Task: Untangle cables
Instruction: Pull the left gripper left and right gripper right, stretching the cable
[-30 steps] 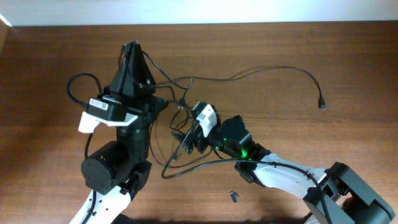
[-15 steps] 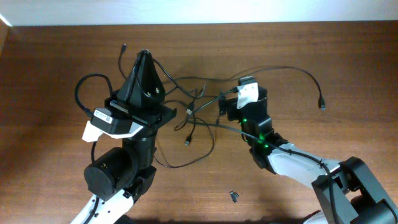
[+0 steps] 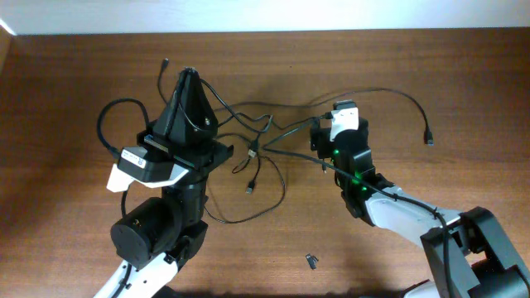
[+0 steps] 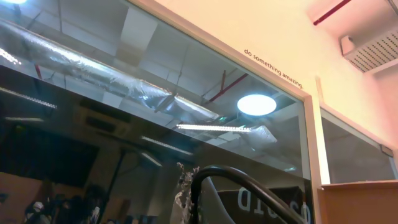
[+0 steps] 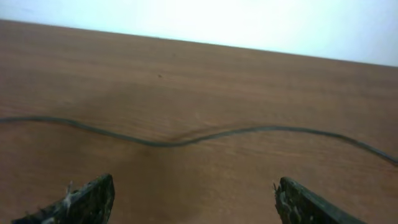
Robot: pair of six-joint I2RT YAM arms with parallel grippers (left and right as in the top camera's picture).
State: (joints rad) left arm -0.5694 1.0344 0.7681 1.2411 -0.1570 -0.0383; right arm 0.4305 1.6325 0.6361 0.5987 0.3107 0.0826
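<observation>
Several thin black cables [image 3: 258, 151] lie tangled on the wooden table between the two arms. One cable runs far right to a small plug [image 3: 429, 139]. My left gripper [image 3: 189, 74] is raised high, pointing up, and is shut on a cable that runs down to the right. In the left wrist view that cable [image 4: 261, 186] arcs out of the left gripper [image 4: 198, 208]. My right gripper [image 3: 330, 126] sits low at the tangle's right edge. In its wrist view the right gripper [image 5: 196, 202] is open with nothing between the fingertips, and a cable [image 5: 186, 140] lies across the table ahead.
A tiny dark clip-like piece [image 3: 311, 261] lies near the front of the table. The left arm's own thicker wire [image 3: 108, 124] loops out on its left side. The table's far edge meets a white wall [image 3: 265, 15].
My right gripper has left the middle of the tangle and moved up and to the right. The left arm shifted slightly right, still holding its cable high, and the tangle spread out.
</observation>
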